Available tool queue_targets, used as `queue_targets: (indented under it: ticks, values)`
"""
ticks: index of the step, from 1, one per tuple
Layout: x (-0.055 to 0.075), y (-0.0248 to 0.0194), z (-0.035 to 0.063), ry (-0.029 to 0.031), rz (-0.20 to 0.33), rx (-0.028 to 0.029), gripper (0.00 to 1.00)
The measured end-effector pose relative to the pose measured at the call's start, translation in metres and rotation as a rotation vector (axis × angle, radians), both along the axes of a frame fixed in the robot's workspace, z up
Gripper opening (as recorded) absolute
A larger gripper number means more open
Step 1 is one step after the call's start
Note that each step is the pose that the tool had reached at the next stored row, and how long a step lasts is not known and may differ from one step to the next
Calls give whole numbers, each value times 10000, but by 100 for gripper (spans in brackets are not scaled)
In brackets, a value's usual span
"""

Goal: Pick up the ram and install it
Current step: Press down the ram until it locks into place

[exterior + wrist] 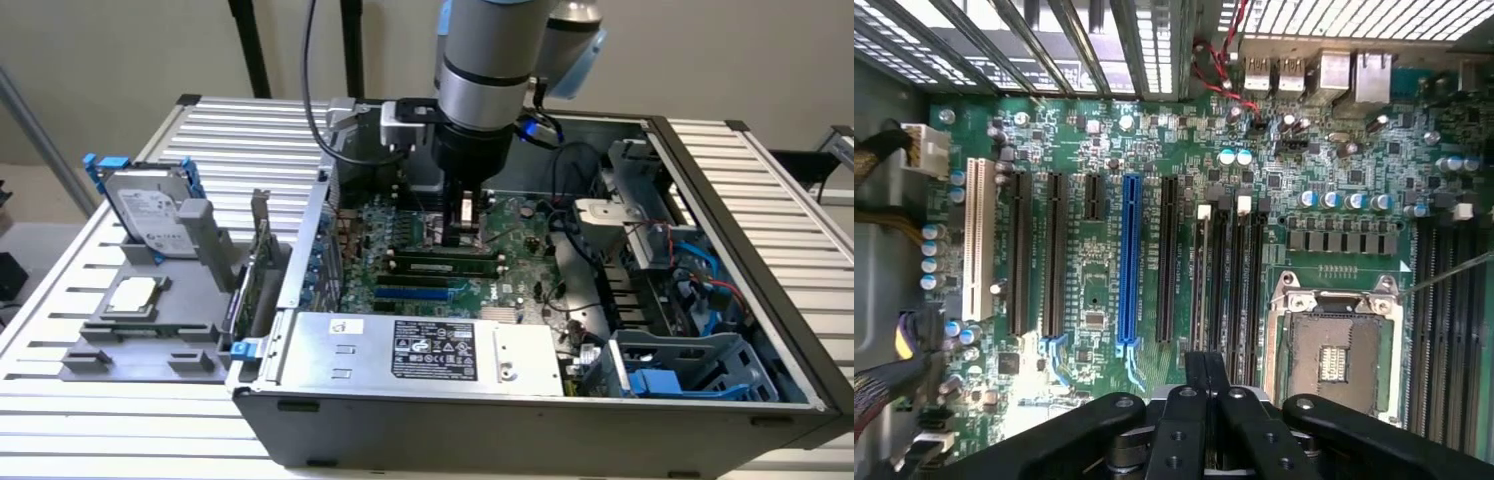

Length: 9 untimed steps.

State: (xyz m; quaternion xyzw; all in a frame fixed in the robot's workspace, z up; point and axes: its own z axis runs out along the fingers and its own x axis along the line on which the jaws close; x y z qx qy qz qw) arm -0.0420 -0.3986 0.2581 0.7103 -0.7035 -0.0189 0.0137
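The arm reached down into the open computer case [747, 400], which stood on a ribbed metal desk [54, 400]. The pincer [467, 228] hung just above the green motherboard [521, 225], its fingers [1206, 375] pressed together with no gap and nothing between them. In the wrist view, the closed fingertips pointed toward a group of four black memory slots [1229, 275] with white end clips, between a blue expansion slot [1129, 262] and the bare processor socket [1339, 345]. In the exterior view, a long narrow ram [434, 267] lay seated across the motherboard, just in front of the pincer and above a blue slot. A power supply [427, 350] with a black label filled the near side of the case. On the exterior view's left, a grey holder [147, 335] on the desk carried a hard drive [150, 215] in a blue frame and an expansion card [254, 265] standing on edge.
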Motion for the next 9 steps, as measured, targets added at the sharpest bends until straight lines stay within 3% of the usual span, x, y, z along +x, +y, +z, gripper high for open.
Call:
queue_targets:
  ticks: [9]
  values:
    - [0, 0, 1, 1, 0, -1, 11]
